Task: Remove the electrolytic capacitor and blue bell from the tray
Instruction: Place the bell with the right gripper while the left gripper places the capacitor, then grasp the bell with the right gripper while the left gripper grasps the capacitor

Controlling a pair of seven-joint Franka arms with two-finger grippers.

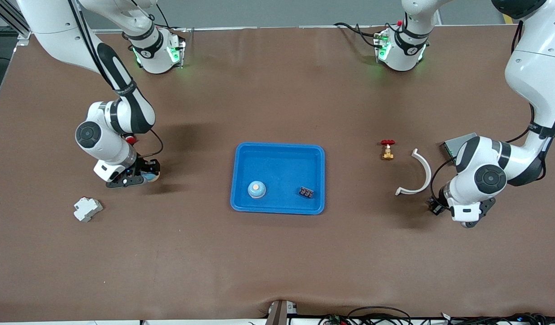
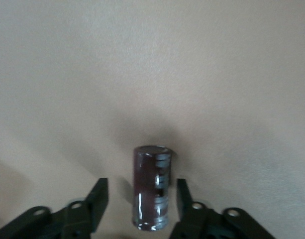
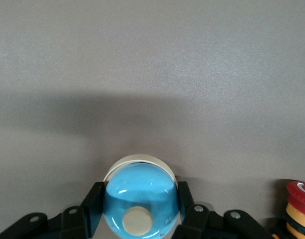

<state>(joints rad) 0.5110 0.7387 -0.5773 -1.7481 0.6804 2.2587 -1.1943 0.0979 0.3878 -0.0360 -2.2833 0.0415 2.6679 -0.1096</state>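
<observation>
Two bells [image 1: 257,189] [image 3: 140,199], one capacitor [image 2: 152,186], one tray [image 1: 277,151].

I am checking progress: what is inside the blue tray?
The blue rectangular plastic tray holds a small blue dome-shaped bell and a small dark rectangular component. Nothing else shows; their undersides are hidden.

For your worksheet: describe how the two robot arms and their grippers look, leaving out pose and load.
Both are large white jointed arms with black joint bands, thin black cables and green-lit bases. Each ends in a black two-finger gripper: left gripper, right gripper.
</observation>
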